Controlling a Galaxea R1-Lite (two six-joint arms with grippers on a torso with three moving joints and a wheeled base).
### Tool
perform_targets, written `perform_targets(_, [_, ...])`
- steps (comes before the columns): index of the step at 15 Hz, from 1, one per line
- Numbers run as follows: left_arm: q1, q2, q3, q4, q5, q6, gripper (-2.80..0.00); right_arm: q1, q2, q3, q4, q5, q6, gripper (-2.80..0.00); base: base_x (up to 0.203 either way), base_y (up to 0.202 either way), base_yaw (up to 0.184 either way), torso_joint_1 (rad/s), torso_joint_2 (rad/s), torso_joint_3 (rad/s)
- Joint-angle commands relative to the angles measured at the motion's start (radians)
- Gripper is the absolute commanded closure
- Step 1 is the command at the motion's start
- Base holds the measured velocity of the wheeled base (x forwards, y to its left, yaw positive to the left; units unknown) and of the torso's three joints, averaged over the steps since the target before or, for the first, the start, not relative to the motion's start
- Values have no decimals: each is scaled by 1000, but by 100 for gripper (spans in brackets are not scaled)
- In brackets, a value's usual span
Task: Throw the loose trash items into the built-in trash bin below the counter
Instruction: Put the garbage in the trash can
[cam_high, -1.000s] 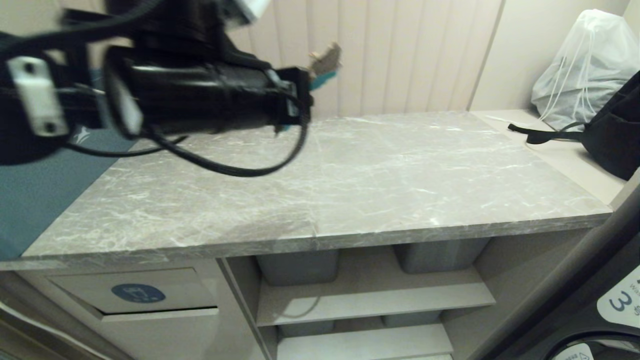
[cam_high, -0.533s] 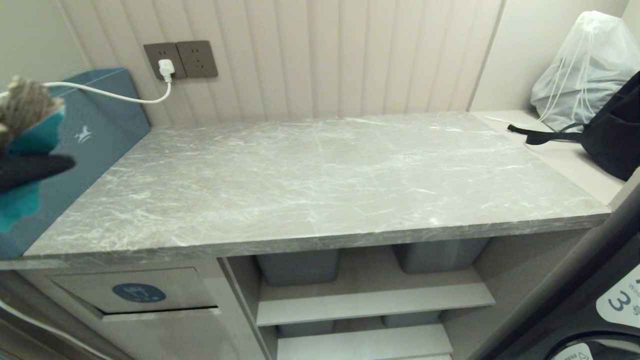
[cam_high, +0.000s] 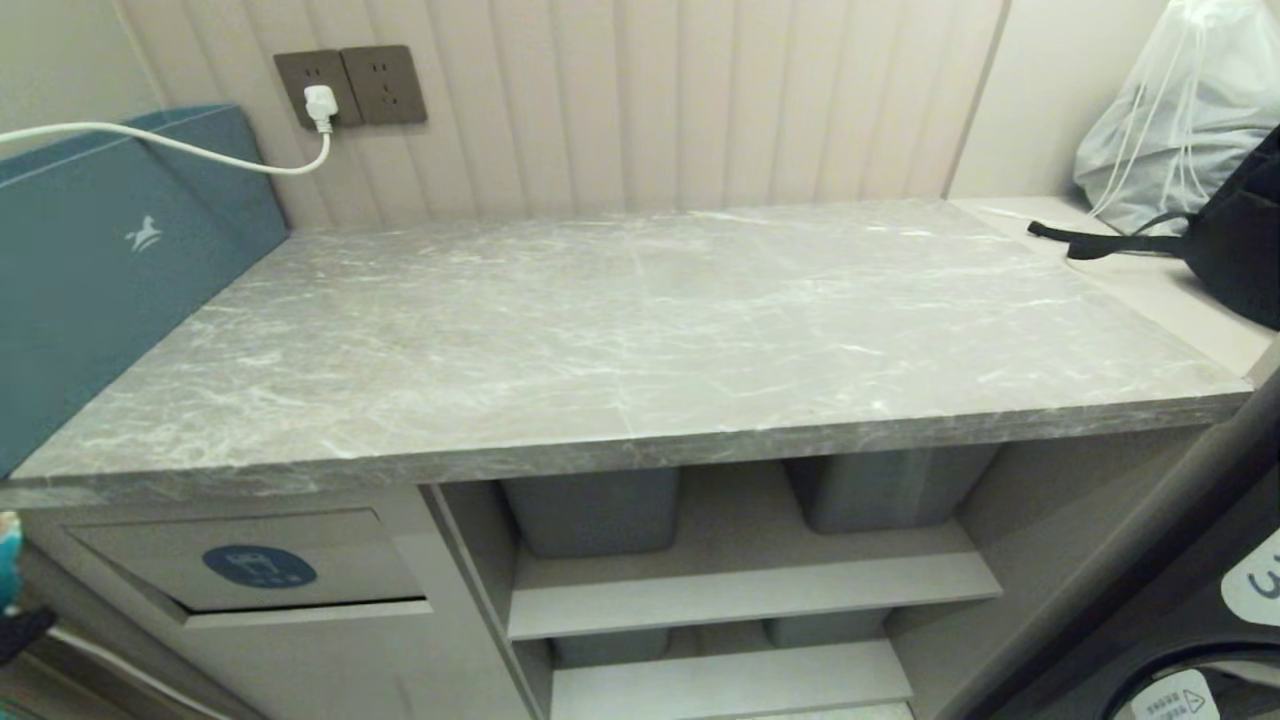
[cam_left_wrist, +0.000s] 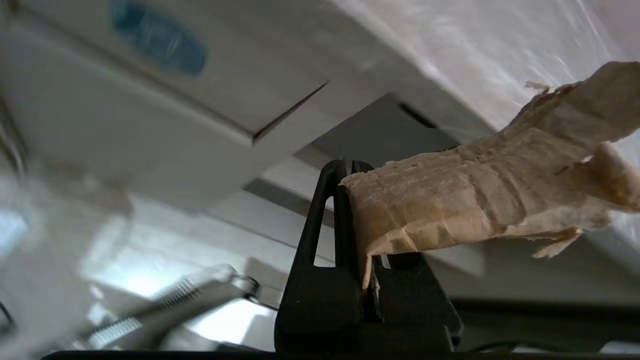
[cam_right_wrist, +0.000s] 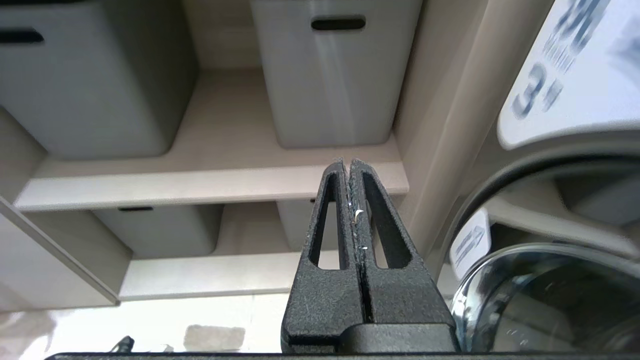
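Right hand (cam_right_wrist: 349, 167), fingers together, before beige shelves (cam_right_wrist: 210, 185) with grey tubs (cam_right_wrist: 325, 75).

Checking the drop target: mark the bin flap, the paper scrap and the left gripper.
Bin flap (cam_high: 250, 560): head view, panel face beside its blue sticker.
Paper scrap (cam_left_wrist: 470, 200): left wrist view, tan middle.
Left gripper (cam_left_wrist: 347, 172): left wrist view, shut fingertips.

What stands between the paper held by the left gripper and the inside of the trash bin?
Only the bin's own flap does: it looks closed. The left gripper holds the tan paper scrap in front of the cabinet, and nothing else visible lies between them.
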Motion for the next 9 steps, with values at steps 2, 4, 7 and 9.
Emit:
perform_targets(2, [3, 3, 28, 68, 32, -237, 0, 0, -1, 0, 0, 0, -1, 0, 0, 0, 0, -207, 488, 277])
perform_targets(4, [6, 54, 62, 76, 40, -385, 0, 0, -1, 0, 0, 0, 0, 0, 0, 0, 0, -195, 483, 282])
perform_targets(7, [15, 103, 107, 82, 39, -560, 0, 0, -1, 0, 0, 0, -1, 0, 0, 0, 0, -186, 475, 288])
perform_targets(9, [14, 128, 150, 69, 32, -602, 0, 0, -1, 0, -1, 0, 0, 0, 0, 0, 0, -177, 471, 290])
